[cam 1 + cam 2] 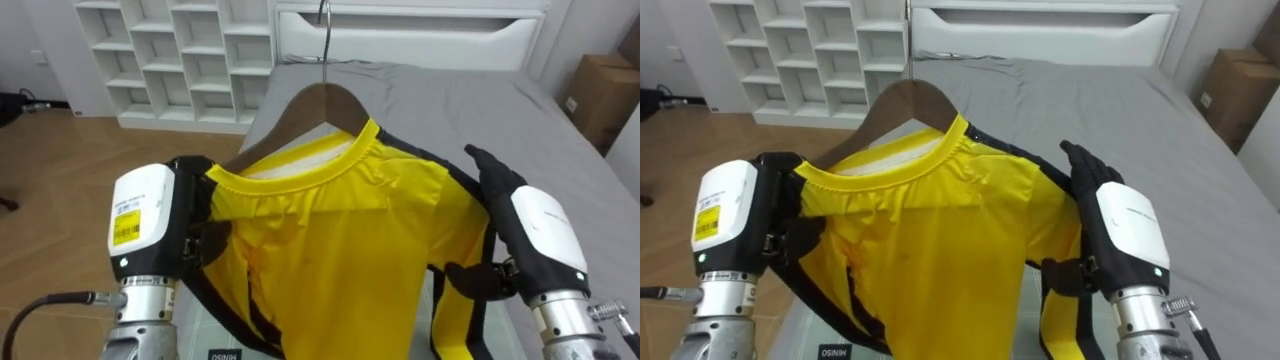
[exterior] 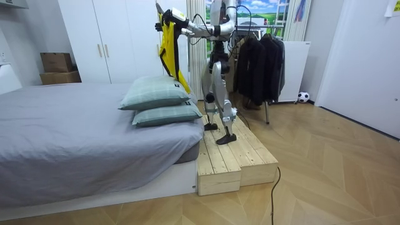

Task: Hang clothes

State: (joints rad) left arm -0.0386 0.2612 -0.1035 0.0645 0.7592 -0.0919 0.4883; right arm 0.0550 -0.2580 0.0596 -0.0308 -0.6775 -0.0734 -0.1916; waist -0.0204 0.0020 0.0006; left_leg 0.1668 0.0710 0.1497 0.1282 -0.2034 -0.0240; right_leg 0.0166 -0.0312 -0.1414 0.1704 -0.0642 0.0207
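At the pillow end of the grey bed point(image 2: 75, 131) we see the robot standing upright on a low wooden platform point(image 2: 234, 156) that lies against the bed's corner. Behind the robot is a rack of dark clothes point(image 2: 256, 69), and on the far side of the bed stands a white shelf unit point(image 1: 170, 50). Two pillows point(image 2: 156, 100) are stacked at the bed's near edge.

Both arms are raised, and between them the yellow shirt point(image 1: 340, 240) hangs in the air above the bed, not touching it. The shirt sits on a wooden hanger point(image 1: 320, 105), whose metal hook points up.

The left hand point(image 1: 140, 220) is at the shirt's left shoulder; its fingers go behind the cloth, so we cannot tell how they are set. The right hand point(image 1: 535, 235) is open beside the shirt's right shoulder with stretched fingers pointing up, the thumb pointing toward the cloth below.
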